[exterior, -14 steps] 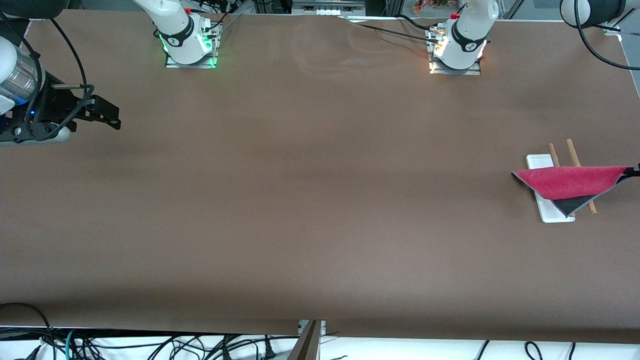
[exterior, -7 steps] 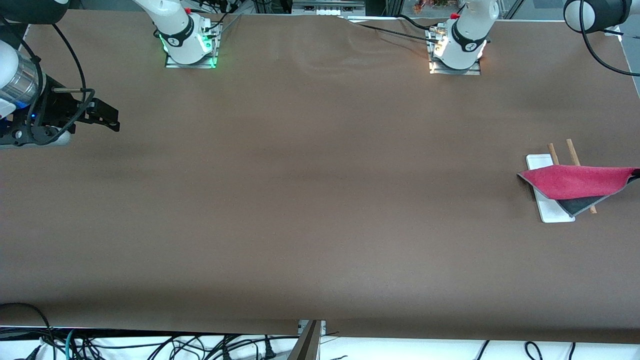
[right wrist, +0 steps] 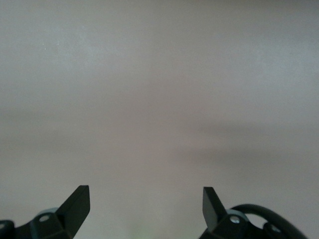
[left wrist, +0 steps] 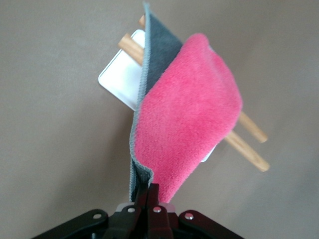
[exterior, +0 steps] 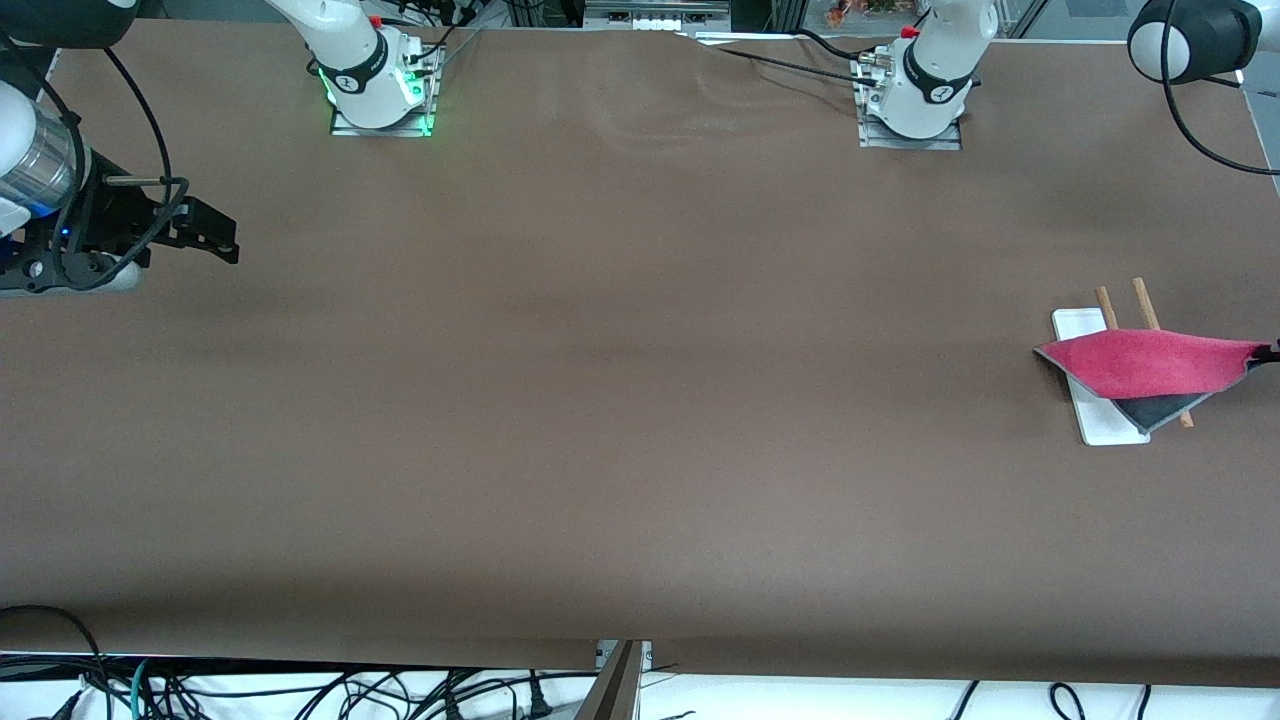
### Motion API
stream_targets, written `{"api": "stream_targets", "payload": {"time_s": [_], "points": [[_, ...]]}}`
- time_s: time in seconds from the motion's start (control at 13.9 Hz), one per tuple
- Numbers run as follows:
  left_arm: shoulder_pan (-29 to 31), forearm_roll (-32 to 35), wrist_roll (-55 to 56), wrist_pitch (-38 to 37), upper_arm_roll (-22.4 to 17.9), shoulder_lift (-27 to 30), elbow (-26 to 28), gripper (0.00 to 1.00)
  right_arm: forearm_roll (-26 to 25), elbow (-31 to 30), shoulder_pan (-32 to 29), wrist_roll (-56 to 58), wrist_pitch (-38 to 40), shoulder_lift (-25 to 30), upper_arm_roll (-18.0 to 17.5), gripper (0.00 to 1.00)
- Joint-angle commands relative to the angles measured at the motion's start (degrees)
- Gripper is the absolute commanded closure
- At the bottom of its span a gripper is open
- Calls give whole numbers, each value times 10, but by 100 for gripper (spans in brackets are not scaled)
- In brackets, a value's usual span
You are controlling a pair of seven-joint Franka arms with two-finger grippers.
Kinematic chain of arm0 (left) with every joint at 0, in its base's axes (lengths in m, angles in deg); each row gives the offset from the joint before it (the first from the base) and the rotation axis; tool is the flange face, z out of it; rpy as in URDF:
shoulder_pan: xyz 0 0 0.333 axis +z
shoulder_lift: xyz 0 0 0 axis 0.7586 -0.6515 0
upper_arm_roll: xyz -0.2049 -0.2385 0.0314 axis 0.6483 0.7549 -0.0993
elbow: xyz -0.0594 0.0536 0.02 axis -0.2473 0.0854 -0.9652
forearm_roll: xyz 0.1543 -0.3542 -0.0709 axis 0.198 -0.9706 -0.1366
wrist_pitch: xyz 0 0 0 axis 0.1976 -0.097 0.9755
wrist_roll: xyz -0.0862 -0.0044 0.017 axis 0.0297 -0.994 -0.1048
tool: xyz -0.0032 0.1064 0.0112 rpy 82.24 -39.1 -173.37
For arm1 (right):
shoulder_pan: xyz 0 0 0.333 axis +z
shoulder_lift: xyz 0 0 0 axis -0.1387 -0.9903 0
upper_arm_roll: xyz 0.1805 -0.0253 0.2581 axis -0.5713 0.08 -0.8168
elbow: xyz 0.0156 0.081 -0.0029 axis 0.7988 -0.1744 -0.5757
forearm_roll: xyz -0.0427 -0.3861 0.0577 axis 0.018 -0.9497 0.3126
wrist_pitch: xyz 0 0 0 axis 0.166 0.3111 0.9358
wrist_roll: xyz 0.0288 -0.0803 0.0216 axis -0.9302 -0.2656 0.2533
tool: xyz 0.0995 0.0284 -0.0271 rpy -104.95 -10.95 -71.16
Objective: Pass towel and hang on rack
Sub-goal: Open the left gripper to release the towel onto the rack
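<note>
Towel (exterior: 1150, 365) handling notes, rack (exterior: 1098, 425) as the reference point. Nearest the front camera is the rack's white base, lying flat on the brown surface (exterior: 640, 400) at the left arm's end; its two thin wooden rods (exterior: 1142, 300) run above it, their ends showing clear of the cloth.

Towel is draped across the rods over the middle of the rack, pink face up, with a dark grey flap hanging toward the rack's nearer end. It is not released: left gripper (left wrist: 148, 196) is clamped together on one corner, held out past the rack's side at the surface's end. In the front view that gripper is almost wholly cut off by the picture edge, so its exact height over the surface is uncertain.

Handling judgement: light, soft, fuzzy fabric with no stiffness; it folds and sags wherever unsupported, and the pile probably grips the wooden rods a little, not sliding freely. Not fragile. A corner or the stitched light grey edging is the sensible place to hold, as a pinch in the middle would bunch it. The rack looks light, so a tug on the cloth could drag or tip it.

Right gripper (exterior: 205, 230) waits well apart from the rack, over the right arm's end of the surface, fingers (right wrist: 76, 204) spread apart and empty.
</note>
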Motion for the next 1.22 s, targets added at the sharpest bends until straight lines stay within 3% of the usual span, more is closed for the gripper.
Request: {"api": "stream_targets", "payload": {"time_s": [0.0,0.07,0.14,0.5,0.79,1.15], "points": [[3,17,-15,17,1,-11,2,70,-7,8,-1,-1,0,-3,-1,0],[9,16,-18,24,1,-16,2,15,-8,8,-1,-1,0,-2,-1,0],[16,12,-28,26,2,-19,2,0,-8,8,-1,-1,0,-2,-2,0],[15,12,-36,35,2,-13,1,0,-8,8,0,-1,1,-2,-2,0],[3,9,-34,34,12,30,-3,0,-8,8,-1,-1,0,-2,-1,0],[-110,16,3,27,10,114,0,0,-7,9,-1,-2,-3,-2,-2,0]]}}
